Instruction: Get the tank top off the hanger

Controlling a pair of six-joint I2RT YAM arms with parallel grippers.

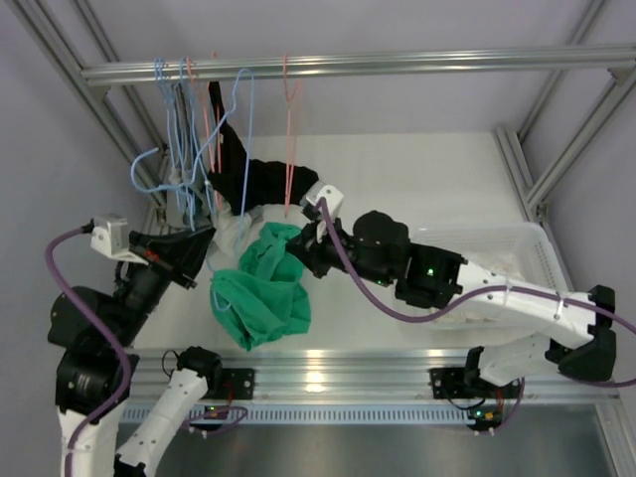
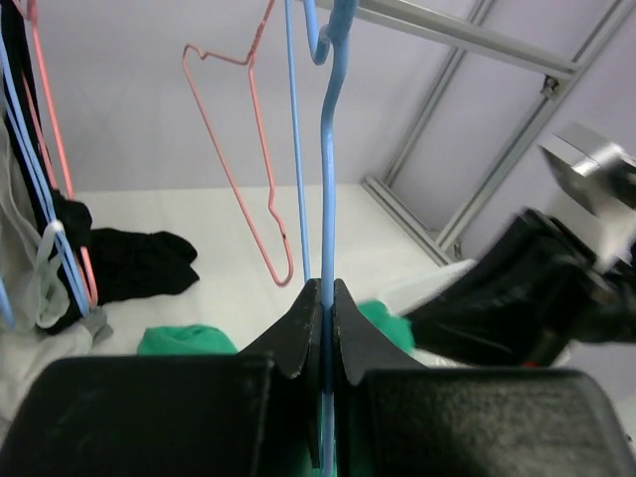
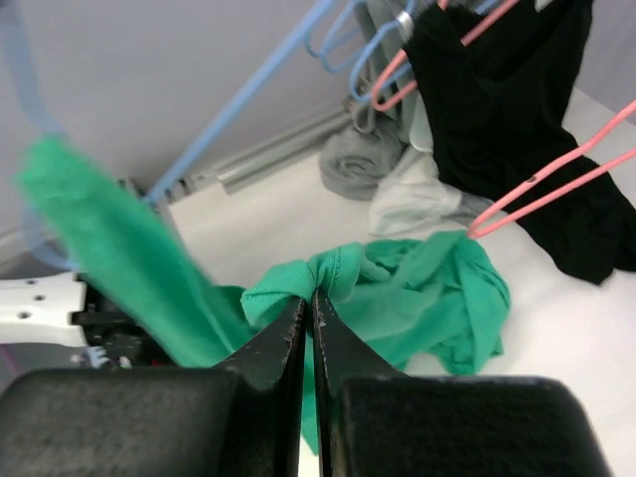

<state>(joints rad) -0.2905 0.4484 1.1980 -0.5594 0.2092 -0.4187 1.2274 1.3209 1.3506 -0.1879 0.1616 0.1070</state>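
Green fabric tank top [image 1: 263, 293], pinched in the right jaws, could snag on the blue wire hanger [image 2: 327, 199] the left jaws clamp, slipping free

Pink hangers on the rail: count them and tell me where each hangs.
2 clearly: a bare pink hanger mid-rail, a second pink hanger in the left cluster by the black garment. More may hide there.
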